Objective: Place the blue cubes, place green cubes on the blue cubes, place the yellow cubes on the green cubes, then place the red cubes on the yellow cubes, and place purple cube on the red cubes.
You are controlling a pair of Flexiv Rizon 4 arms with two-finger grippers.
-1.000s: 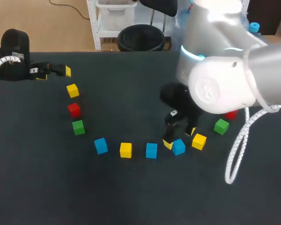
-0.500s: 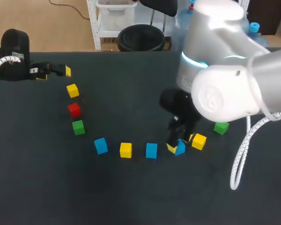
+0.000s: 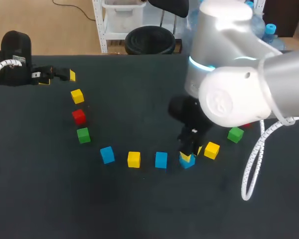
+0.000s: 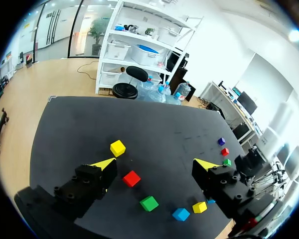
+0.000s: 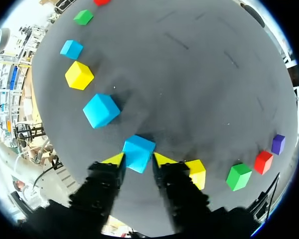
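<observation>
Two yellow fingertips of the right gripper [image 5: 138, 159] are clamped on the held blue cube [image 5: 138, 153] from either side, low at the dark surface [image 3: 139, 209]. It sits in the arc of cubes between a second blue cube [image 3: 161, 160] and a yellow cube [image 3: 212, 150], with a green cube [image 3: 234, 134] beyond. The left gripper [image 4: 157, 164] hangs well apart at the surface's left edge, fingers wide apart, nothing between them, a red cube [image 4: 131, 178] ahead of it
</observation>
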